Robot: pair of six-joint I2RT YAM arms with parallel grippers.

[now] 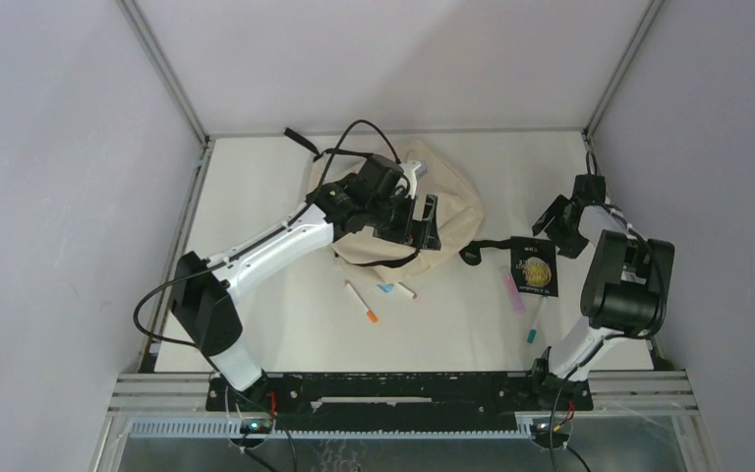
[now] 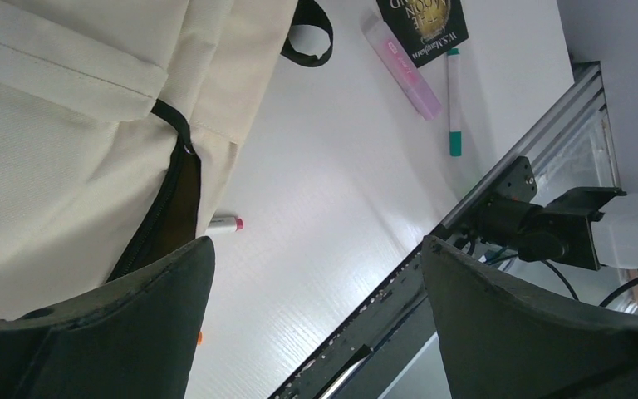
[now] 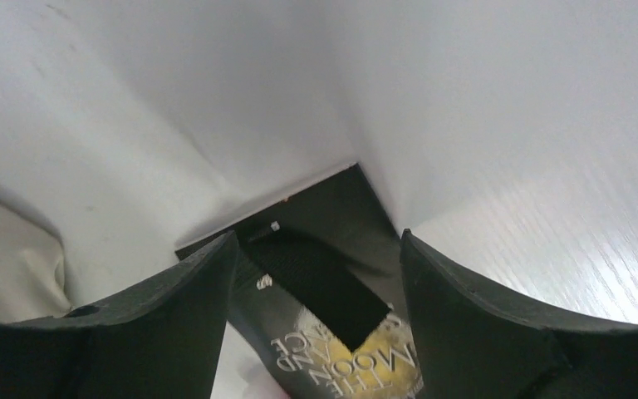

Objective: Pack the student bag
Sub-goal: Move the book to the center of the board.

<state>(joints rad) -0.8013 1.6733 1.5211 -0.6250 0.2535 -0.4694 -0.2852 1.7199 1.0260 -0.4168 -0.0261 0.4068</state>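
One surface (image 1: 275, 197). One student bag (image 1: 452, 206), cream with black zipper trim, is located directly under the left end effector (image 1: 415, 224). Its jaws are spread wide with nothing gripped, and the arm is stretched forward. The right end effector (image 1: 557, 224) is likewise spread with nothing clamped, arm folded at the elbow. One black book (image 1: 533, 267) is seen just below it; "THE MOON AND" can be read, and one bag strap (image 3: 320, 287) is laid across it. One pink bar (image 1: 513, 292). Three markers are counted nearer the bases: orange-tipped marker (image 1: 362, 302), pink-capped marker (image 1: 405, 290), teal-tipped marker (image 1: 534, 324).

Arms (image 1: 275, 241) are white with black joints (image 1: 206, 310), cables (image 1: 359, 122) and end effector fingers (image 2: 498, 332).
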